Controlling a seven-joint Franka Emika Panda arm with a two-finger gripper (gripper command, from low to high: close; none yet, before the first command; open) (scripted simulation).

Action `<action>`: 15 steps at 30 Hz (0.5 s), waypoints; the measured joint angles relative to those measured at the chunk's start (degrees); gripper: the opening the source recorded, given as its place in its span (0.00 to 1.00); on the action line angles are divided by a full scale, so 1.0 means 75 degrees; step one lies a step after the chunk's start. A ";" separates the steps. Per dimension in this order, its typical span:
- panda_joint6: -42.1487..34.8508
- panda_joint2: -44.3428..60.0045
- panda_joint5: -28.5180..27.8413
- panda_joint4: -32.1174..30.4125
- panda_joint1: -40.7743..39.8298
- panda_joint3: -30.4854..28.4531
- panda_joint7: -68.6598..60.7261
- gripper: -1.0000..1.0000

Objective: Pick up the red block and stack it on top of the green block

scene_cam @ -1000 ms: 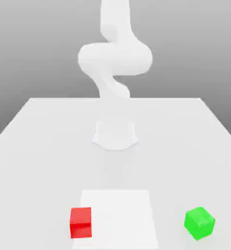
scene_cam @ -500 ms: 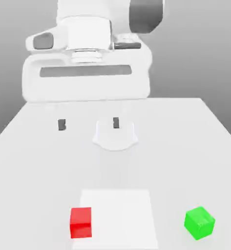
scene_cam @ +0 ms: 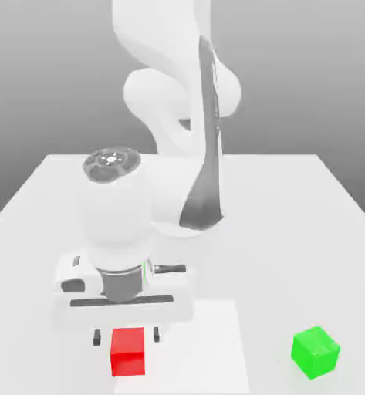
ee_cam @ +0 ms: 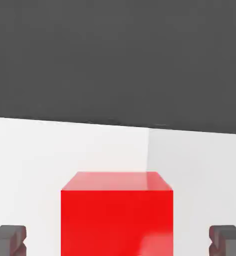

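The white Franka arm [scene_cam: 170, 116] is bending low over the flat white table [scene_cam: 309, 224], above its paler square patch [scene_cam: 208, 347]. Its two-finger gripper [scene_cam: 126, 335] is hanging spread wide, dark fingertips [ee_cam: 8, 238] flanking the small bright-red matte cube [scene_cam: 128, 351] without touching. The small bright-green smooth cube [scene_cam: 315, 352] is sitting well apart, toward the exterior view's right.

The red block [scene_cam: 127, 351] is plain bright red; the green block [scene_cam: 315, 352] plain bright green. The arm [scene_cam: 116, 224] is white with dark grey fingers [scene_cam: 97, 338]. The surface [scene_cam: 293, 231] is pale grey-white, unpatterned.
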 joint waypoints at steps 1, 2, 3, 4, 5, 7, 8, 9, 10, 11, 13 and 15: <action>-0.0001 0.0000 -0.0001 0.0000 0.0000 0.0000 0.0001 0.00; -0.0003 0.0000 -0.0004 0.0000 -0.0002 0.0001 0.0004 0.00; -0.0005 0.0000 -0.0006 0.0000 -0.0003 0.0001 0.0007 0.00; -0.0008 -0.0001 -0.0010 0.0000 -0.0004 0.0002 0.0010 0.00; 0.0089 0.0114 0.0032 0.0017 -0.0039 0.0047 -0.0021 0.00; -0.0127 -0.0147 -0.0075 -0.0025 0.0021 -0.0036 0.0057 0.00; -0.0317 -0.0376 -0.0173 -0.0061 0.0064 -0.0098 0.0129 0.00; -0.0527 -0.0630 -0.0278 -0.0102 0.0103 -0.0160 0.0207 0.00; -0.0746 -0.0894 -0.0375 -0.0145 0.0148 -0.0226 0.0278 0.00; -0.0968 -0.1157 -0.0479 -0.0185 0.0177 -0.0266 0.0365 0.00; -0.1209 -0.1344 -0.0595 -0.0133 0.0488 -0.0101 0.0848 0.00; -0.1371 -0.1411 -0.0686 -0.0035 0.0861 0.0181 0.1443 0.00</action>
